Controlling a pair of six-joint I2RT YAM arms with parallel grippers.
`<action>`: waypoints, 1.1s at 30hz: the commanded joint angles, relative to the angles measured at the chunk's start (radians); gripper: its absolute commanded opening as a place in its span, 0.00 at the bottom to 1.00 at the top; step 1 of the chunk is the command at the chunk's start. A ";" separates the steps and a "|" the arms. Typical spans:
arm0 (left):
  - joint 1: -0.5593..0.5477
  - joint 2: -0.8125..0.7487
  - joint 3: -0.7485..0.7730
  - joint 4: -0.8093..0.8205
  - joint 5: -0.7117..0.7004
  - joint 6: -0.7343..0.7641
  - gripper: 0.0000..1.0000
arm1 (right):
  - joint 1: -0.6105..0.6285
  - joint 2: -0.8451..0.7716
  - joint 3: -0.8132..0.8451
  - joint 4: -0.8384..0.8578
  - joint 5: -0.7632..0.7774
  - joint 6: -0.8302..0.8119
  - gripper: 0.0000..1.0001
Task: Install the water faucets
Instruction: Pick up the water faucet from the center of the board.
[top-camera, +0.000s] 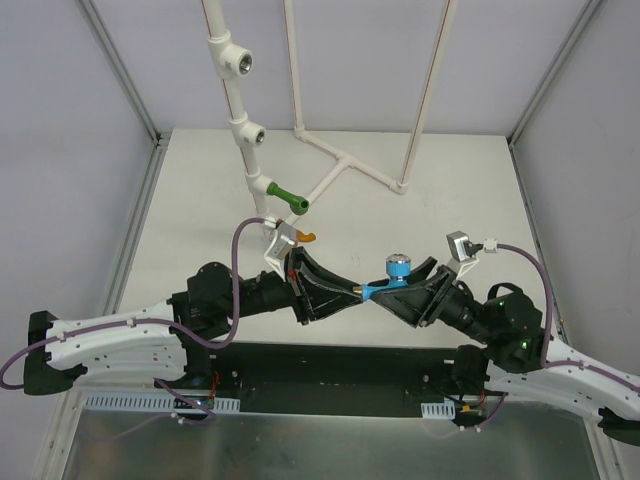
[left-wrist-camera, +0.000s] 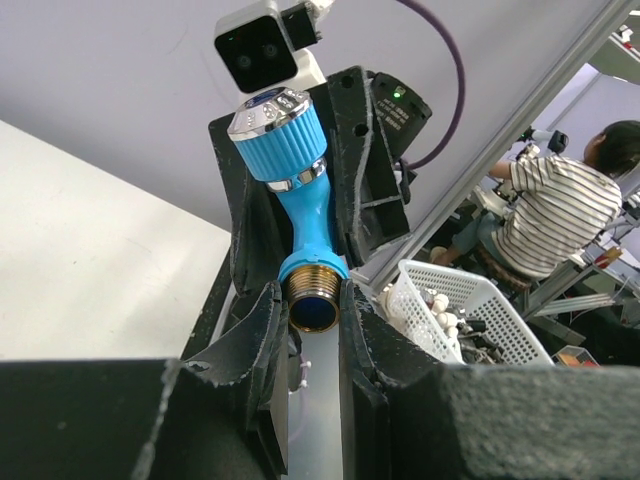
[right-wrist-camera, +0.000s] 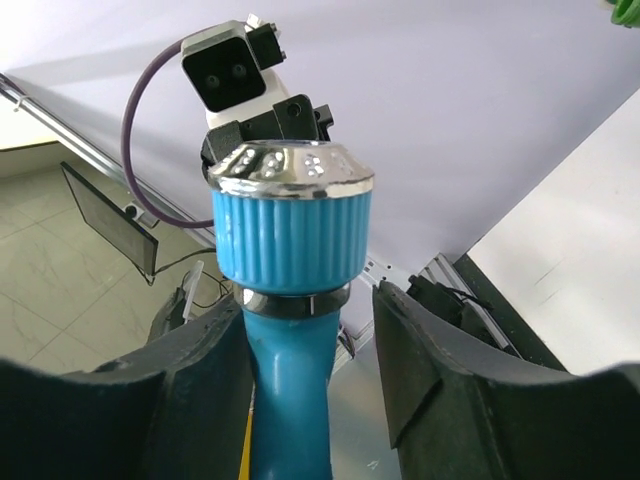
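We see a big white table (top-camera: 450, 200) with a tall white pipe frame (top-camera: 237, 120) at its far side. Over the table, the left gripper (left-wrist-camera: 312, 305) squeezes the gold screw end of the light blue faucet (top-camera: 398, 268). The faucet is up in the air between both grippers, shiny cap on top. The right gripper (right-wrist-camera: 310, 335) has a finger on each side of the blue neck, but it does not pinch yet. A green faucet (top-camera: 288, 197) sticks out of a pipe joint (top-camera: 262, 187). A small orange faucet (top-camera: 307, 237) peeks out just behind the left gripper.
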 joint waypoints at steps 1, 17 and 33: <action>-0.003 0.040 0.044 0.056 0.068 -0.018 0.00 | 0.004 0.015 0.034 0.047 -0.048 -0.005 0.46; -0.001 -0.014 0.035 0.010 0.030 0.008 0.41 | 0.005 0.032 0.031 0.027 -0.084 -0.011 0.00; -0.001 0.000 0.031 0.019 0.082 -0.010 0.49 | 0.005 -0.028 0.036 0.027 0.050 -0.023 0.00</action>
